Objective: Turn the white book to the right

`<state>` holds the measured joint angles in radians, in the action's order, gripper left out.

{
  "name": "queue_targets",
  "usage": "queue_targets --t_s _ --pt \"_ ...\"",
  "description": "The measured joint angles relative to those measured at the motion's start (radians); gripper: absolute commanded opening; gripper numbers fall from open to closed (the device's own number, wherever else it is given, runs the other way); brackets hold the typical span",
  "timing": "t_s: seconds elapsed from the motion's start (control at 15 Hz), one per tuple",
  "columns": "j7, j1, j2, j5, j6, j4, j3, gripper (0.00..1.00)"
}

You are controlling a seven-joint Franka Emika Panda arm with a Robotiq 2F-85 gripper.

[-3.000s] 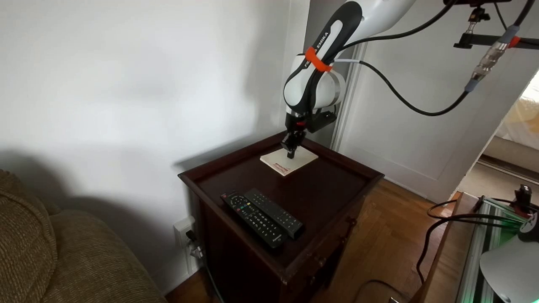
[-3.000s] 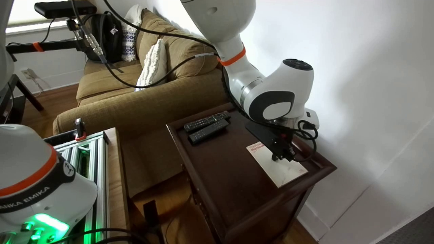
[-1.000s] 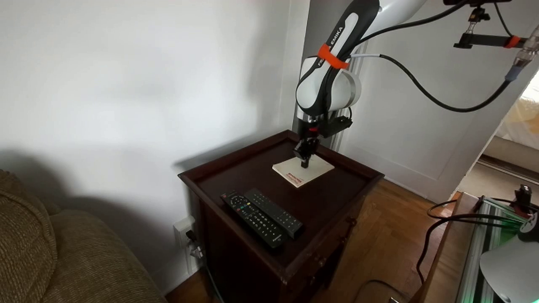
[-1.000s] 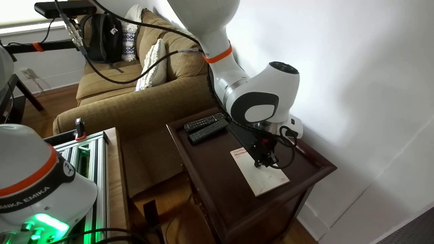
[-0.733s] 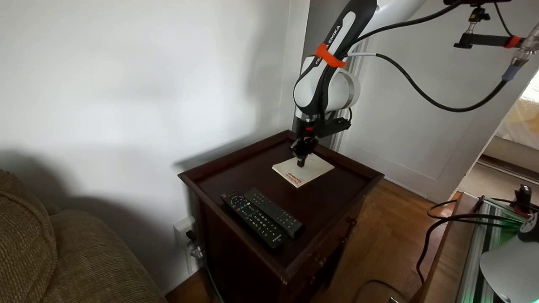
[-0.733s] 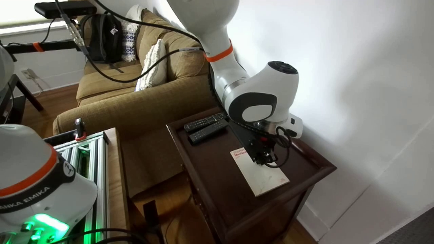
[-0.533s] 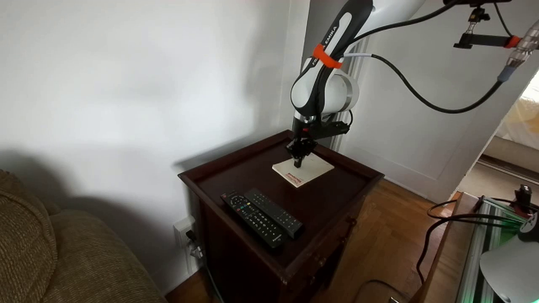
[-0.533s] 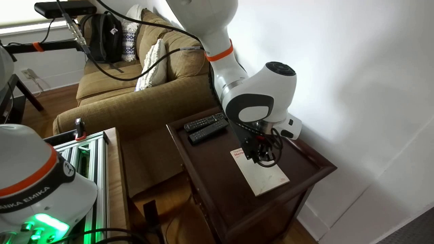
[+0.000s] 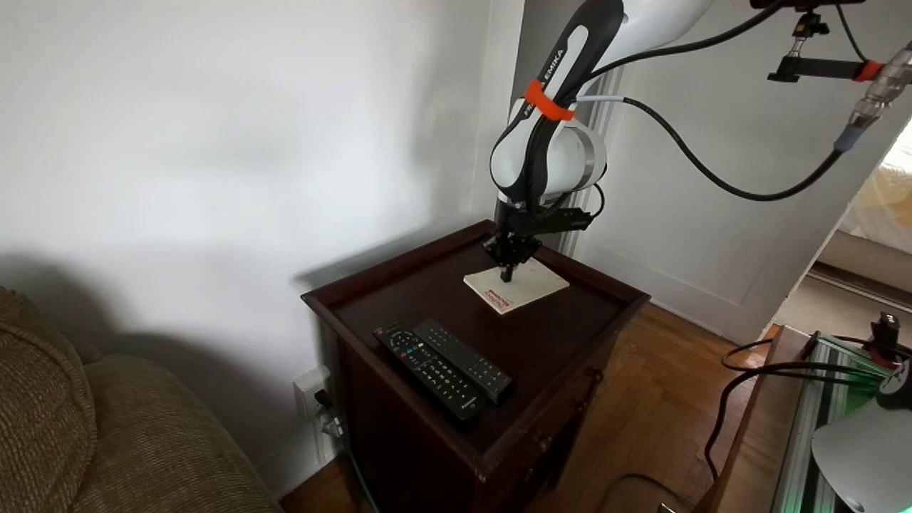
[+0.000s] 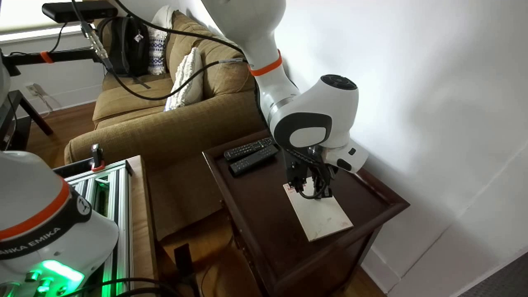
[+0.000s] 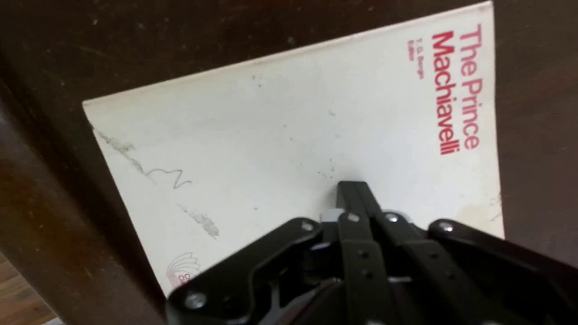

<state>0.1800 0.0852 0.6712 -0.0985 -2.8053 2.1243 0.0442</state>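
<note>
Pointing down at the white book (image 9: 536, 286), your gripper (image 9: 506, 278) stands over the nightstand (image 9: 570, 315) in an exterior view. Along the edge nearest the sofa (image 9: 149, 427), a wide remote (image 9: 429, 372) rests with a slim remote (image 9: 467, 361) just beside it. The book lies flat toward the opposite edge, its red lettering (image 9: 496, 299) at the end that faces the remotes.

In an exterior view, your arm (image 10: 330, 101) bends over the same nightstand, which stands beside the wall (image 10: 453, 103). The end away from the lettering sits near the edge farthest from the sofa; part of the lettering is hidden in this view. A backpack (image 10: 126, 45) and a white pillow (image 10: 187, 72) share the sofa behind.

In the wrist view, you see the fingers (image 11: 348, 197) pressed together, forming a single narrow tip over the cover; whether they touch it, you cannot tell. "The Prince" and "Machiavelli" run sideways in red, with "T. G. Bergin, Editor" printed smaller alongside. Scuffs (image 11: 203, 222) mark the other end, which lies at a slant to the nightstand's raised rim (image 11: 67, 253). A patch of wooden floor (image 11: 20, 298) shows past the rim.
</note>
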Motion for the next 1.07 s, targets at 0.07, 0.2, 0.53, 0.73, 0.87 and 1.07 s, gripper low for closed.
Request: queue_targets --t_s 0.07,0.2,0.53,0.73,0.87,1.07 --pt "0.028 -0.007 0.000 -0.010 0.000 0.000 0.005 0.00" --pt "0.065 -0.008 0.001 -0.046 0.000 -0.001 0.006 0.00" --pt "0.125 -0.002 0.001 -0.147 0.000 -0.002 0.000 0.00" --pt "0.148 0.000 0.002 -0.169 0.000 -0.003 -0.003 0.01" --pt "0.145 0.008 0.001 -0.170 0.000 -0.003 -0.015 0.01" --pt "0.144 0.011 0.001 -0.170 0.000 -0.003 -0.019 0.01"
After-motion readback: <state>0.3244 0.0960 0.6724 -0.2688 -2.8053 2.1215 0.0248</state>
